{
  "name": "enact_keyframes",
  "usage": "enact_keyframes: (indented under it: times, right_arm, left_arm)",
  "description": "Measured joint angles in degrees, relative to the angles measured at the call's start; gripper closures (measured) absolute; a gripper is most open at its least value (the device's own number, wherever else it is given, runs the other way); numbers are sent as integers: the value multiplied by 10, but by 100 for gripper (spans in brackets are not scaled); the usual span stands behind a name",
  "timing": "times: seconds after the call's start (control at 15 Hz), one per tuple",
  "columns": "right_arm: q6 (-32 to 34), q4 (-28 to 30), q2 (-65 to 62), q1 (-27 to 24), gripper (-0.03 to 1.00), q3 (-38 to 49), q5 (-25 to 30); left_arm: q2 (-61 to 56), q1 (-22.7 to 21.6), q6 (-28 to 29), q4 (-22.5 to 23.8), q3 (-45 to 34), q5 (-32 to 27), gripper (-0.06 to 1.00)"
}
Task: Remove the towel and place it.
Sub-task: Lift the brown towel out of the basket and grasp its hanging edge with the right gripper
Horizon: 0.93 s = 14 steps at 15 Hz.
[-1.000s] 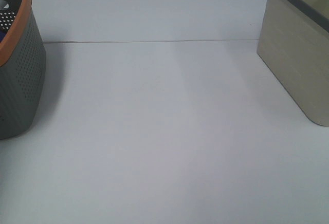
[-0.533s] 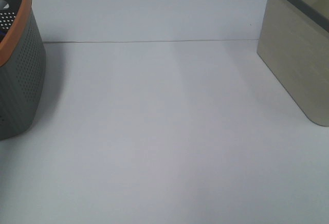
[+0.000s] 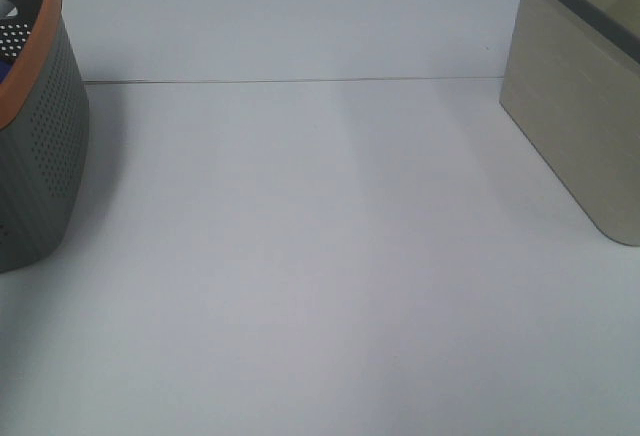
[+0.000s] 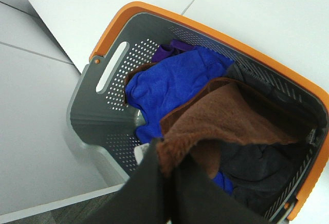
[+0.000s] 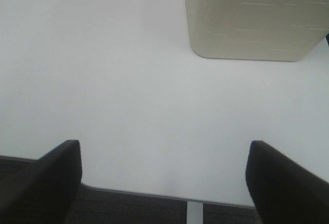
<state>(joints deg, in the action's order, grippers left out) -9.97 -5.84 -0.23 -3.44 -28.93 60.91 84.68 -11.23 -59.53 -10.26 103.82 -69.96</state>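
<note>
In the left wrist view the reddish-brown towel (image 4: 226, 121) hangs from my left gripper (image 4: 169, 167), which is shut on its corner, above the grey basket with an orange rim (image 4: 103, 95). The towel's other end still lies in the basket over a blue cloth (image 4: 169, 85) and dark clothes (image 4: 257, 167). In the exterior high view only that basket's side (image 3: 40, 146) shows at the left edge; no gripper or towel shows there. My right gripper (image 5: 164, 183) is open and empty above the white table (image 5: 128, 80).
A beige bin with a grey rim (image 3: 580, 96) stands at the table's right back; it also shows in the right wrist view (image 5: 252, 18). A purple cloth (image 4: 169, 49) lies in the grey basket. The table's front edge (image 5: 154, 193) lies under the right gripper.
None in the exterior high view; both baskets and the table look the same, and no arm enters it.
</note>
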Motion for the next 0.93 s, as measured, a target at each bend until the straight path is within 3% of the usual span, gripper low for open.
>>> enact_keyframes:
  times: [0.27,0.6,0.8,0.87,0.93]
  right_arm:
    - [-3,1,0,0,21,0,0]
    - [-28,-24,29,0,21,-9,-10]
    - [-102,-107,115,0,21,-43,-89]
    - [-152,-180,175,0,21,-53,-163]
    - [-174,-216,201,0,21,-53,-195]
  left_arm:
    - [-29,16,0,2,0,0,94]
    - [-38,111,10,22,0,0,94]
    - [-34,205,70,103,14,21,94]
    - [-17,262,99,133,44,29,94]
    - [-5,286,103,146,58,29,94]
